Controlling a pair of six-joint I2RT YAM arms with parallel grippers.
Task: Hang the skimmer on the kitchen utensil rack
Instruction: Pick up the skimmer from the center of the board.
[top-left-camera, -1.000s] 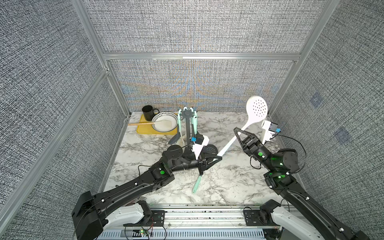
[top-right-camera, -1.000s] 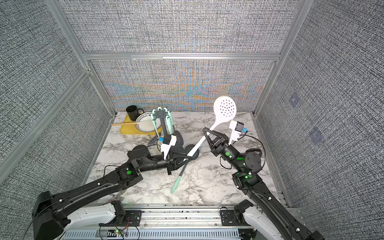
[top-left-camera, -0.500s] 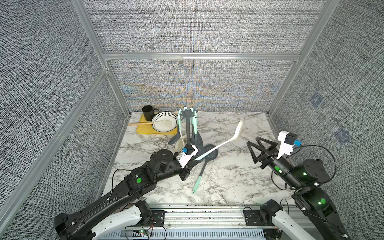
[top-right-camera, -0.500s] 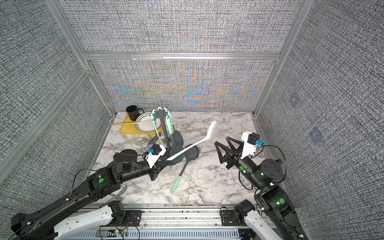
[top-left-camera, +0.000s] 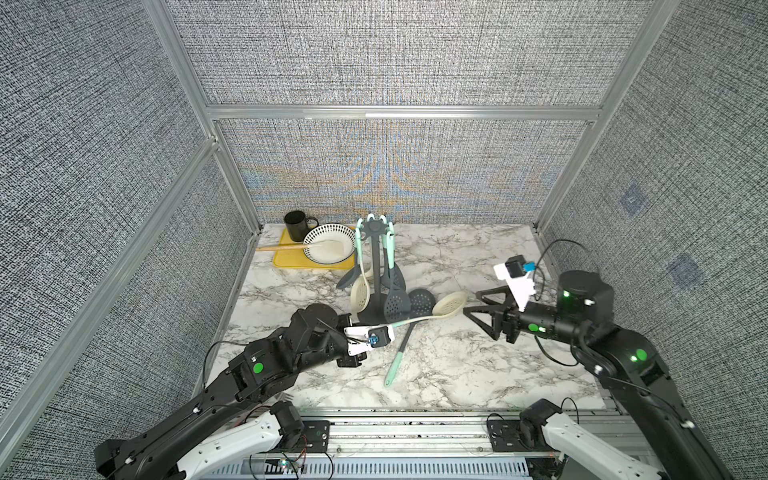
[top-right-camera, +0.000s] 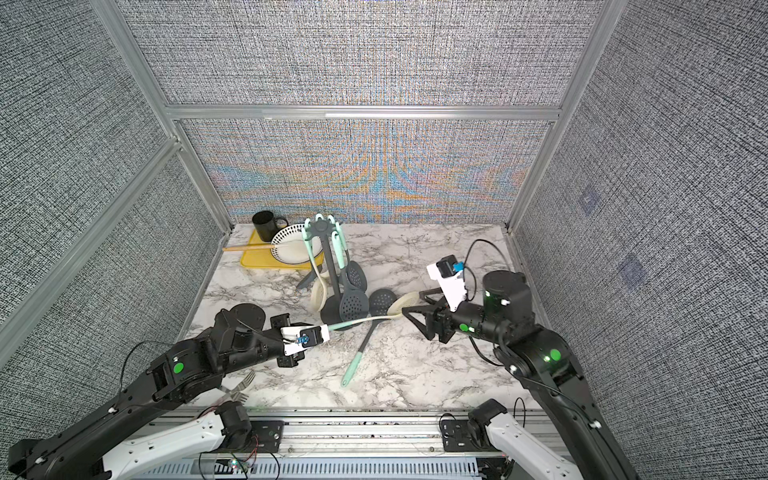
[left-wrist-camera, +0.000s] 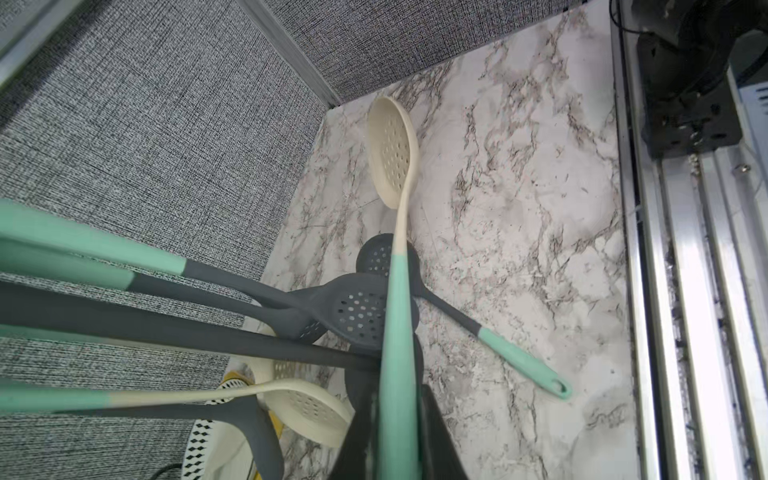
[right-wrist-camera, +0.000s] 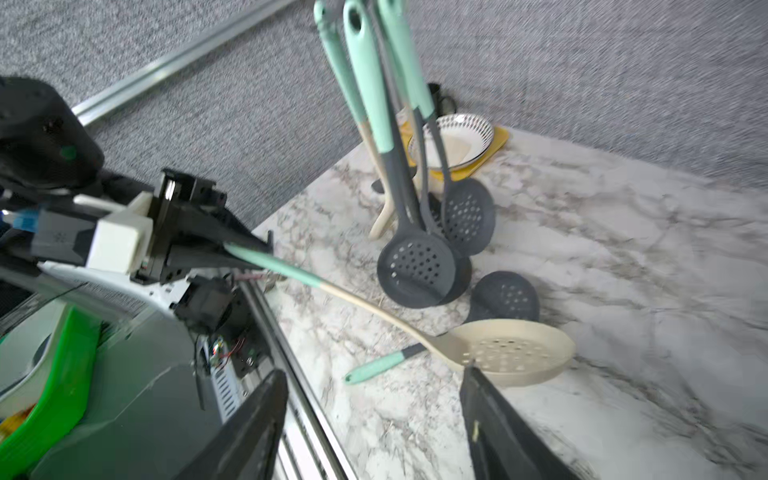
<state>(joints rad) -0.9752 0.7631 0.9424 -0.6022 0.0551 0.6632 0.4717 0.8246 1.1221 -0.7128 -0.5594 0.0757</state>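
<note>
The skimmer (top-left-camera: 450, 302) has a cream perforated head and a mint handle. My left gripper (top-left-camera: 388, 328) is shut on the handle's mint end, seen close in the left wrist view (left-wrist-camera: 399, 399). The skimmer reaches out nearly level to the right, its head (right-wrist-camera: 511, 357) well above the marble. My right gripper (top-left-camera: 471, 302) stands open just right of the head, one finger (right-wrist-camera: 490, 415) beside its rim, holding nothing. The kitchen utensil rack (top-left-camera: 374, 226), dark grey with a crown of hooks, stands behind the skimmer's handle (top-right-camera: 365, 321) and carries several hanging utensils.
A dark grey skimmer with a mint handle (top-left-camera: 399, 353) lies on the marble under the held one. At the back left are a black mug (top-left-camera: 296, 224), a patterned bowl (top-left-camera: 328, 247) and a yellow mat (top-left-camera: 286, 259). A fork (top-right-camera: 243, 384) lies near the front rail.
My right gripper let go of the skimmer, opened and came down lower. The skimmer swung from upright down to nearly level, held by my left gripper, which pulled back left.
</note>
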